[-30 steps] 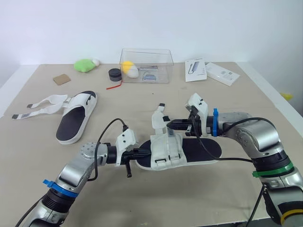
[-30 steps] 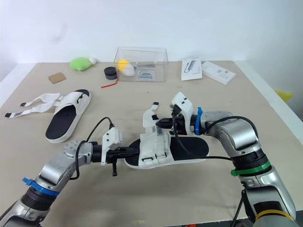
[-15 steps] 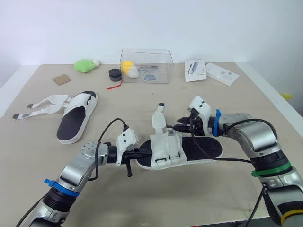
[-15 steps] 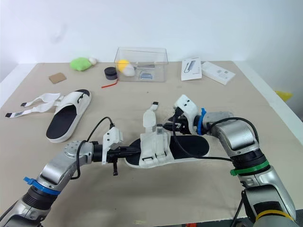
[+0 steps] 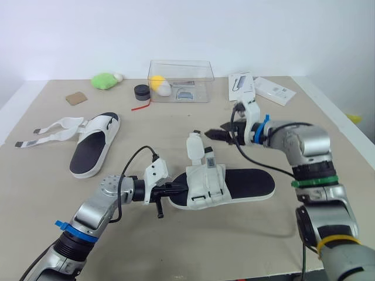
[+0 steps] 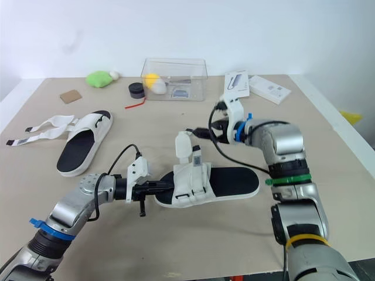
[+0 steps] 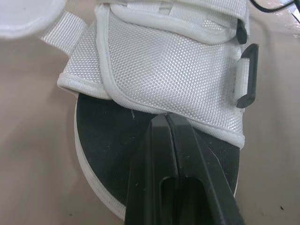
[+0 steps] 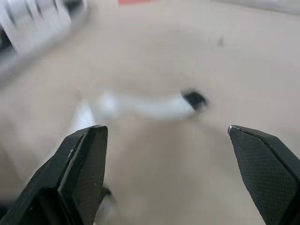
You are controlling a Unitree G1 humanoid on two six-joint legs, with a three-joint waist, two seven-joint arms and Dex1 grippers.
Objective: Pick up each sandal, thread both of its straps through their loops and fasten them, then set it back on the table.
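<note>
My left pincer (image 7: 167,119) is clenched. Its smooth black tips meet at the stitched hem of the near sandal (image 5: 234,186), where coarse white woven upper meets matte black footbed. That sandal lies flat on the beige table (image 5: 176,252), with one strap (image 5: 194,144) standing up. Beyond it, my right pincer (image 8: 165,130) hangs spread wide, released. Farther left lies the second sandal (image 5: 94,149), its straps splayed.

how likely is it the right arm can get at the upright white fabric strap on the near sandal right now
Probably yes: the right gripper hangs just beside the upright white fabric strap, jaws wide open and facing its black tip, nothing between them.
</note>
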